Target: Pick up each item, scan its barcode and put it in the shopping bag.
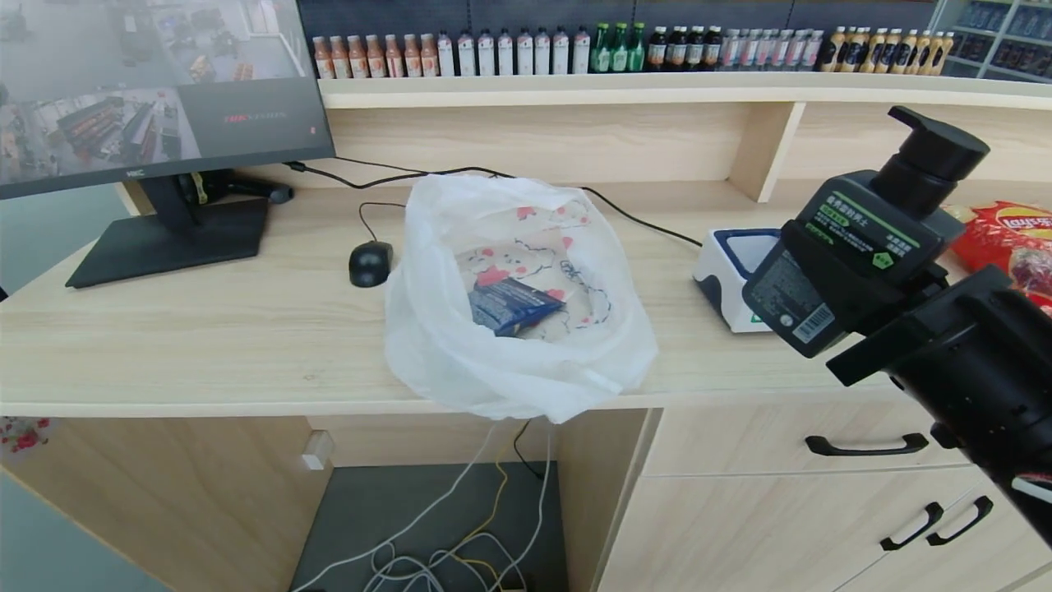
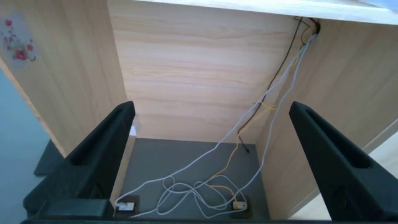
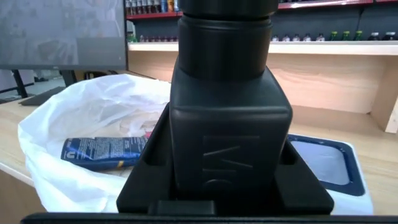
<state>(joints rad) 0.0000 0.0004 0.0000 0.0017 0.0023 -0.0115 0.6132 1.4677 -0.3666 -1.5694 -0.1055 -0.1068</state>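
My right gripper [image 1: 883,316] is shut on a black pump bottle [image 1: 855,255], held tilted in the air above the counter's right part, its barcode label facing down and left. The same pump bottle [image 3: 227,118] stands between the fingers in the right wrist view. Just behind and below it sits the white and blue barcode scanner [image 1: 727,275], also seen as the scanner [image 3: 323,162]. The white shopping bag [image 1: 509,288] lies open at the counter's middle with a blue packet [image 1: 511,306] inside; the bag [image 3: 81,134] and packet [image 3: 102,152] show beyond the bottle. My left gripper [image 2: 211,162] is open in front of the counter, facing the space beneath it.
A monitor [image 1: 123,90] stands at the counter's back left, a black mouse [image 1: 370,263] beside the bag. A red snack bag [image 1: 1011,242] lies at the far right. Bottles line the back shelf [image 1: 657,86]. Cables [image 2: 205,186] lie on the floor below; drawers [image 1: 863,448] sit under the counter's right.
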